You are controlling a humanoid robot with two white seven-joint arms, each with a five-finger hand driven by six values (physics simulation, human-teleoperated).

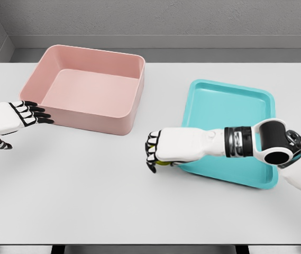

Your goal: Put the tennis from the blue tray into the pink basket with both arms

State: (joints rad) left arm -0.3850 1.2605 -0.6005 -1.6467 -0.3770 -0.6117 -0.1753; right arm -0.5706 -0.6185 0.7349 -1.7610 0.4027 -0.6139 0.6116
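A white humanoid's right hand hangs over the bare tabletop just off the nine o'clock edge of the blue tray, its fingers curled down around the tennis ball, of which only a sliver of yellow-green shows beneath the palm. The ball thus sits outside the tray, clasped in that hand, between the tray and the pink basket, which stands well apart toward ten o'clock. The left hand waits at the table's nine o'clock side, just beside the basket's near wall, fingers extended and relaxed, holding nothing. Judging from this layout, the step in hand is the carry toward the basket, or a handover to the waiting left hand, as the task calls for both arms. Doing it well likely means keeping the curl firm, since a round ball can squirt from a loose grip, lifting high enough to clear the basket's near rim, and releasing only once the ball is over the basket's floor. Whether the grip is fully secure cannot be told; the hand hides most of the ball.
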